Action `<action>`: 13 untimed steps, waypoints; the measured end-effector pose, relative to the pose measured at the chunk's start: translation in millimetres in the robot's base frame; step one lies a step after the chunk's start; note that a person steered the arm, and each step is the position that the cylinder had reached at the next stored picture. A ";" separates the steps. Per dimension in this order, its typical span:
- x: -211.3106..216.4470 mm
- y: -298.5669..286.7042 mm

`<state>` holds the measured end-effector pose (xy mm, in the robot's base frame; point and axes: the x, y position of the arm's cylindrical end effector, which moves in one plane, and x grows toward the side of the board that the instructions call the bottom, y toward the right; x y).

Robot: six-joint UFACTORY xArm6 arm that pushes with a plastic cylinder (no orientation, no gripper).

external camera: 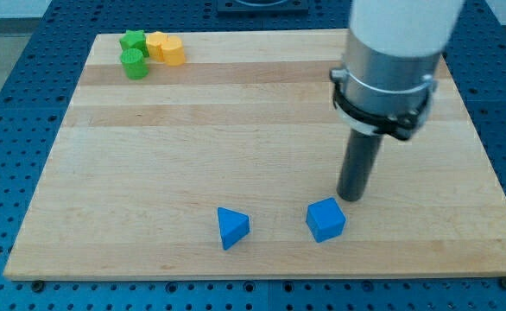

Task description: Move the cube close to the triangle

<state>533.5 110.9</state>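
A blue cube [325, 219] sits on the wooden board [192, 147] near the view's bottom, right of centre. A blue triangle [232, 227] lies to its left, about a block's width of bare wood between them. My tip [351, 198] is just above and to the right of the cube, very close to its upper right corner; I cannot tell if it touches. The rod rises into the grey and white arm [391, 60] at the view's top right.
At the board's top left corner stands a tight cluster: a green star-shaped block [133, 40], a green cylinder [135, 64], and two yellow blocks [166, 48]. The board lies on a blue perforated table [11, 130].
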 end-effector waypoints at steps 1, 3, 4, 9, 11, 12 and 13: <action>29.4 8.8; 43.3 -4.2; 43.3 -10.1; 38.2 -37.6; 32.0 -44.1; 32.0 -59.4; 32.0 -69.8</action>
<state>565.5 41.1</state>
